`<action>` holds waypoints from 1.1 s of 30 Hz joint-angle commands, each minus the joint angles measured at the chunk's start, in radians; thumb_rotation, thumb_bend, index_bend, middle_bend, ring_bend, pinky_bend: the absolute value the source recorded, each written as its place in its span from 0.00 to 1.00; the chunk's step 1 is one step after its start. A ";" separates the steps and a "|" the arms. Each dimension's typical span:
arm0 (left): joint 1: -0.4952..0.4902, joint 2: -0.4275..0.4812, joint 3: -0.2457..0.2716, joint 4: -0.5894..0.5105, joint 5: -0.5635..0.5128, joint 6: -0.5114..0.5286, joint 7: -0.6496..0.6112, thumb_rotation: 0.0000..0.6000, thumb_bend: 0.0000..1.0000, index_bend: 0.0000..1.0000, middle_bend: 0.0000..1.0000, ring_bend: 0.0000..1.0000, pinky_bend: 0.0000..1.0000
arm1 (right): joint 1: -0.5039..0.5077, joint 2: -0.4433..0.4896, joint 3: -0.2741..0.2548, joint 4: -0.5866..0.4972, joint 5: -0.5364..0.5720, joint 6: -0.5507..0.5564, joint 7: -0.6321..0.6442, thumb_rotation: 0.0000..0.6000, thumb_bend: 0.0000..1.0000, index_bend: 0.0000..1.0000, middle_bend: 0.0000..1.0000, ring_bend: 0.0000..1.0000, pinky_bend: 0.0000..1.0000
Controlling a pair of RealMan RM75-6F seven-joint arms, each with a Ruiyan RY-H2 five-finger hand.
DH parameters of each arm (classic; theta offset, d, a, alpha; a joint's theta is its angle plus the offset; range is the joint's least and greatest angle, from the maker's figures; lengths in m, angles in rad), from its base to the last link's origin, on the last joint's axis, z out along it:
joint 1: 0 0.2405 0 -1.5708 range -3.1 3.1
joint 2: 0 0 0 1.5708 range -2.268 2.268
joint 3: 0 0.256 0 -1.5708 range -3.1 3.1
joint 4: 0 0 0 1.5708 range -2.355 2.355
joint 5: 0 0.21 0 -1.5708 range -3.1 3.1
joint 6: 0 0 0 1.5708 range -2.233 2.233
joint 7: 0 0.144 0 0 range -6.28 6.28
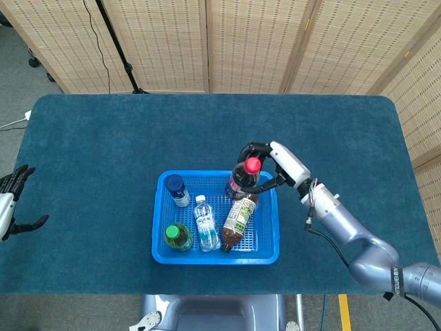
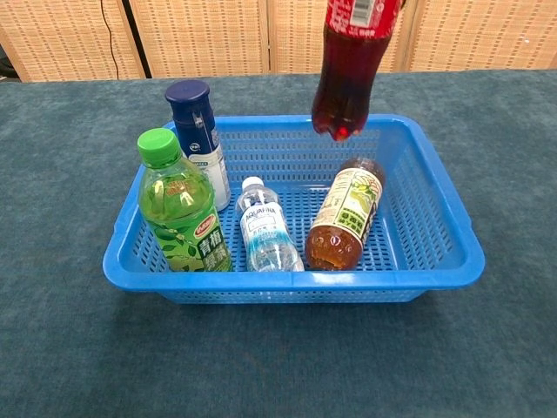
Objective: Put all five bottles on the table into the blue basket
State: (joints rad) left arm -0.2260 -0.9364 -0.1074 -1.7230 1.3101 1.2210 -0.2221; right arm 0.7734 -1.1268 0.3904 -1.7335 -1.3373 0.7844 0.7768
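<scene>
Fingers of the right hand wrap the neck of the red-capped cola bottle, held upright, cap up, above the rear right of the blue basket. The forearm extends front right. The left hand hovers at the counter edge, fingers spread, holding nothing.

Inside the blue basket, bare floor lies between the navy-capped bottle and the tea bottle.
</scene>
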 commanded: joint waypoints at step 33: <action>0.004 0.011 0.007 0.003 0.027 0.007 -0.038 1.00 0.21 0.00 0.00 0.00 0.00 | -0.075 0.151 -0.243 -0.003 -0.304 0.208 -0.012 1.00 0.00 0.00 0.00 0.00 0.00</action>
State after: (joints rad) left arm -0.2242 -0.9268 -0.1015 -1.7193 1.3342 1.2254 -0.2581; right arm 0.7285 -0.9960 0.1418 -1.7328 -1.6680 0.9529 0.8244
